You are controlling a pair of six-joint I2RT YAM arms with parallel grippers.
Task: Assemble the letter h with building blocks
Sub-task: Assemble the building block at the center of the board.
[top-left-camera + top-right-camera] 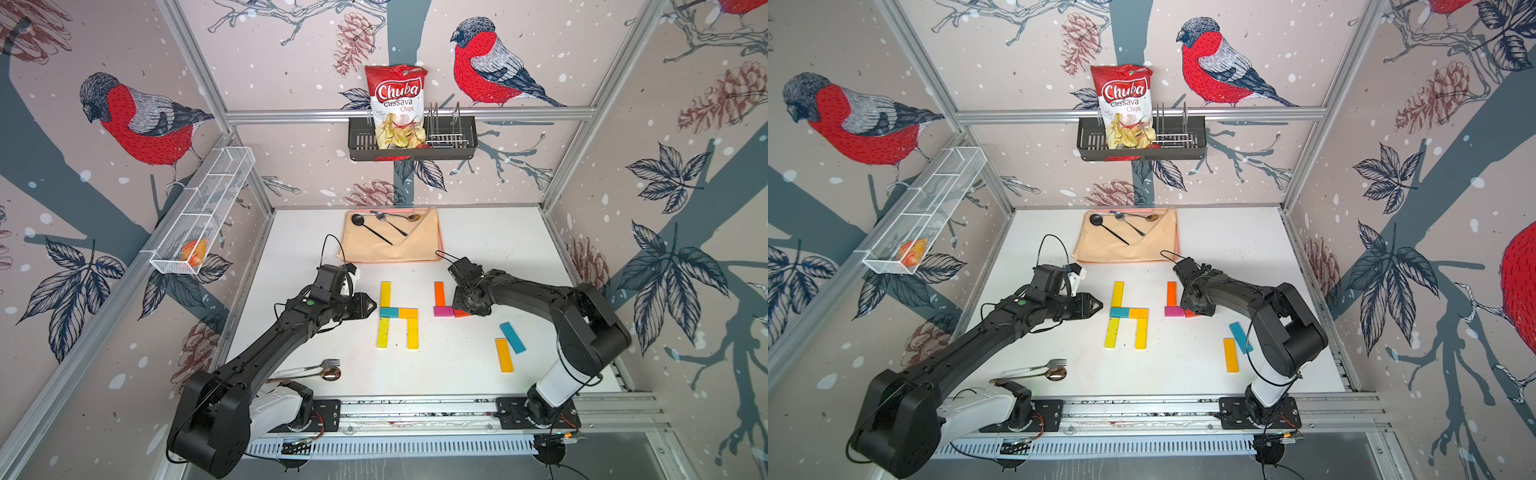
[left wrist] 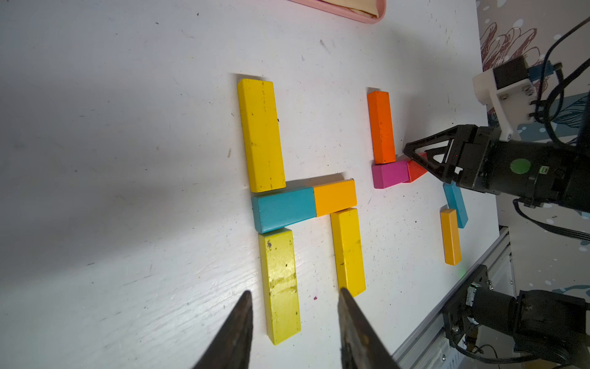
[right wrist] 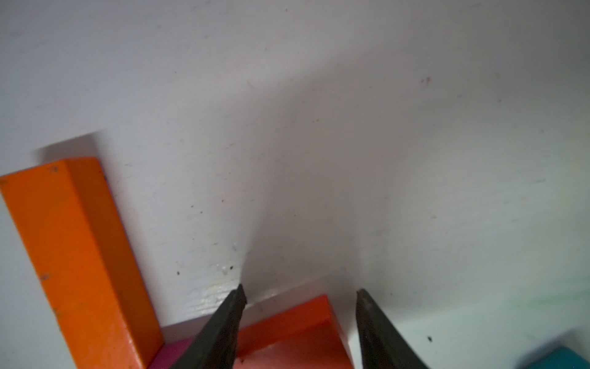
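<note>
As both arms reach over the white table (image 1: pixel 478 249), ten building blocks lie flat on it: three yellow blocks (image 1: pixel 385 294), two amber blocks (image 1: pixel 408 312), two teal blocks (image 1: pixel 389 312), one orange block (image 1: pixel 439 293), one magenta block (image 1: pixel 443 311), one red block (image 3: pixel 287 319). Five touch in an h shape: all the yellow, one teal, one amber. Orange, magenta and red touch in an L just right of it, and the other teal and amber lie loose near the right arm. Left gripper (image 1: pixel 374 308) hangs beside the teal bar's end, jaws partly apart, empty. Right gripper (image 3: pixel 300 291) straddles the red block, jaws apart with a gap at one finger; its body hides most of that block in both top views. Also one fork (image 1: pixel 328 365) and one spoon (image 1: pixel 331 375) near the left base, three spoons on a beige cloth (image 1: pixel 415 249), one chips bag (image 1: pixel 397 104) in a black rack (image 1: pixel 457 141), one white mesh basket (image 1: pixel 208 208)
</note>
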